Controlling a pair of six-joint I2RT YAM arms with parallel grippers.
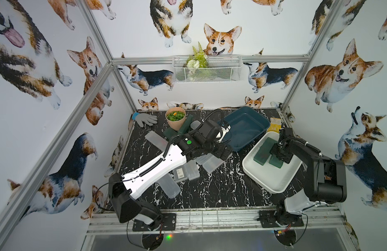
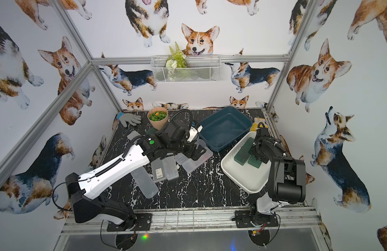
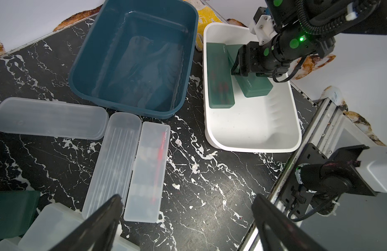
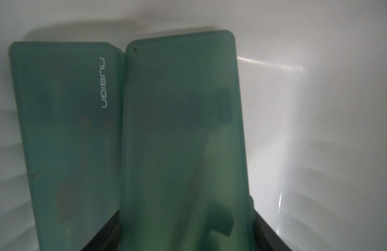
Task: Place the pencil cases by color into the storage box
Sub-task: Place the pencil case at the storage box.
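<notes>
Release is the step in hand, by the look of it. The right gripper point(image 3: 238, 67) is low inside the white box point(image 3: 253, 150), its jaws closed on a dark green pencil case point(image 4: 181, 130). That case lies just beside, and seems to touch, a second green case point(image 4: 66, 130) resting on the box floor. To do this well, the held case should sit flat before the jaws part. The jaws should open only enough to clear its long edges. The arm should then rise straight up, so neither green case gets dragged or tipped. The left gripper point(image 3: 187, 202) hangs wide and empty above the frosted cases point(image 3: 114, 160) on the bench point(image 3: 210, 184). Those likely belong in the blue box point(image 3: 131, 113), which looks empty.
</notes>
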